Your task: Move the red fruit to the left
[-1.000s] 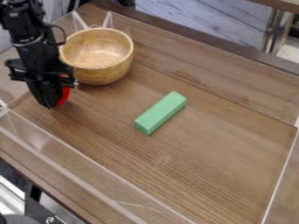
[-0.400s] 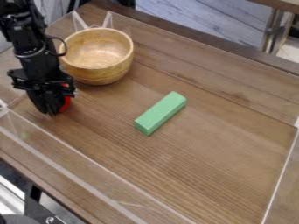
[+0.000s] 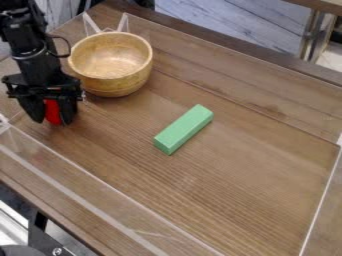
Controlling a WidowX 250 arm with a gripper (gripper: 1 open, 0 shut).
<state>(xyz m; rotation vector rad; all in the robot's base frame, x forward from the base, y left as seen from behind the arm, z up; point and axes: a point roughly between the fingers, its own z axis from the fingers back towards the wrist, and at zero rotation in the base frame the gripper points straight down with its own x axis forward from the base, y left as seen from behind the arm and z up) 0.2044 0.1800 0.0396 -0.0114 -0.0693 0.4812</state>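
The red fruit [image 3: 56,111] rests on the wooden table at the far left, just left of and in front of the wooden bowl [image 3: 115,84]. My gripper [image 3: 52,113] points straight down over it, a black finger on each side of the fruit. The fingers stand apart and wider than the fruit, so the gripper is open. Only a strip of red shows between them, and the leafy top is hidden.
A green rectangular block [image 3: 183,129] lies diagonally near the table's middle. A low clear wall [image 3: 80,185] runs along the table's front and side edges. My arm rises at the upper left corner, beside the bowl.
The gripper carried the red fruit slightly left and toward the front, away from the bowl, then spread its fingers. The bowl and green block have stayed put.
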